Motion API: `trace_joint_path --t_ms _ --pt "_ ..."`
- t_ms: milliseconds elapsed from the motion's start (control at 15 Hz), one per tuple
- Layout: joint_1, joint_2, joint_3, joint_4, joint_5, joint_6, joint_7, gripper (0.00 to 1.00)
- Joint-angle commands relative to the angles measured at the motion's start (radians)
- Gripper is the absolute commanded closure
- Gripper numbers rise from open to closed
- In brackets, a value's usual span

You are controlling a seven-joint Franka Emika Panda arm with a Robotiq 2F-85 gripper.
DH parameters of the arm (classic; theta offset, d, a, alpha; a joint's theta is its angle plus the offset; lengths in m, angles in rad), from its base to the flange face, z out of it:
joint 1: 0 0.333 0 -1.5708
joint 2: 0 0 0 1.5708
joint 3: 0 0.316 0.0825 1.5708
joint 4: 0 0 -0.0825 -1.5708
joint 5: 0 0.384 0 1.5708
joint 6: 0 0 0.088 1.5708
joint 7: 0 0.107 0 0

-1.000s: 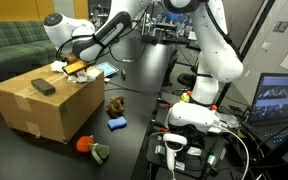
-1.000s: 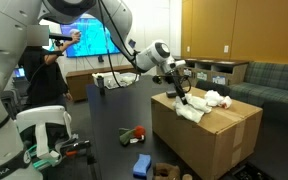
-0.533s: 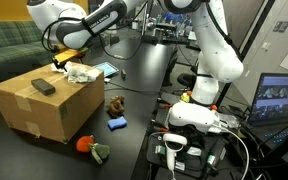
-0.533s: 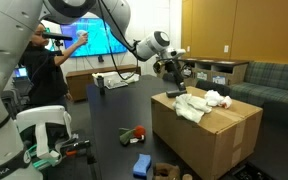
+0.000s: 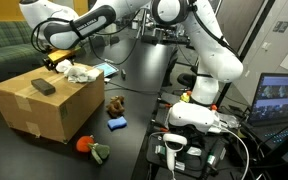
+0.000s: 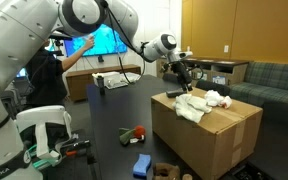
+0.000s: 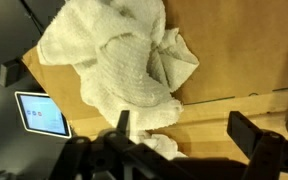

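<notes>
White towel (image 7: 114,60): crumpled on the box top, upper left of the wrist view.
Gripper (image 6: 184,76): jaws spread wide, empty, above the towel.
Cardboard box (image 5: 29,108): carries the towel.
Change: jaws opened and lifted clear; towel released, resting there.

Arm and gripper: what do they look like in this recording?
The arm is glossy white with rounded links; its forearm section is black. The gripper is black, and the wrist view shows two dark, blocky fingers. Black cables run along the arm.
</notes>
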Motion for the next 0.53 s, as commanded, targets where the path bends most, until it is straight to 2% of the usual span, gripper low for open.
trace_joint_path --t_ms 0,467 --pt "-0.010 0.124 -0.026 0.187 0.050 0.005 -0.112 0.00" --pt "0.000 0.236 -0.121 0.343 0.024 0.104 -0.143 0.00"
